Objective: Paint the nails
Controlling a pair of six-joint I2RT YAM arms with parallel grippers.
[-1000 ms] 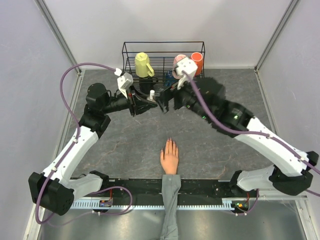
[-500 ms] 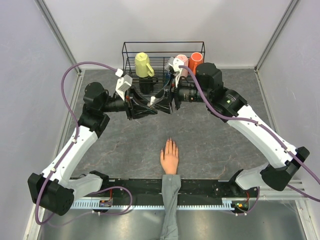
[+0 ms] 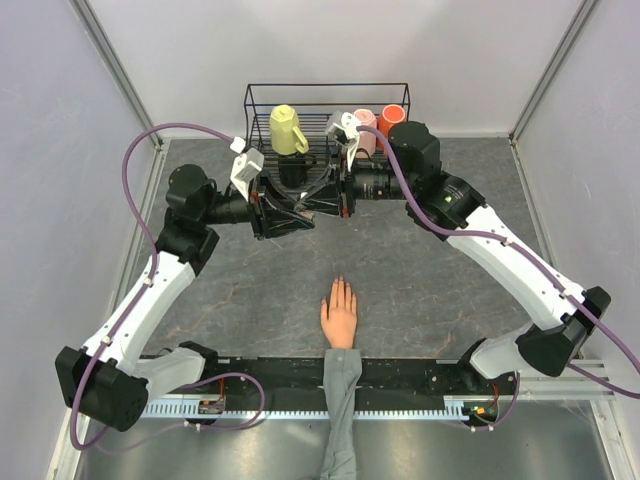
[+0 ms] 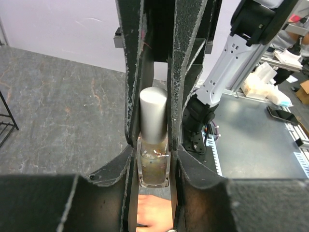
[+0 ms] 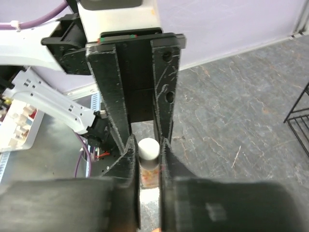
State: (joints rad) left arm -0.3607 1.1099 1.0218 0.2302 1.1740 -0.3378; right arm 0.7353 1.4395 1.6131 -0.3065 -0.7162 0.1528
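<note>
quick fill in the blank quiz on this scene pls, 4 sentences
1. The left hand holds a bottle of nail ___.
2. The right hand pinches the bottle's ___.
3. The mannequin hand lies flat, nails pointing toward the wire ___.
4. The jug at the back is ___.
Missing words: polish, cap, rack, yellow.

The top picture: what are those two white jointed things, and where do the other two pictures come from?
Those are a robot's left arm and right arm, bolted to a table and seen from above. The other two pictures come from a camera on each wrist. On the table lies a mannequin hand. A wire rack with cups stands at the back. The left gripper holds a small polish bottle, and the right gripper pinches its cap.
</note>
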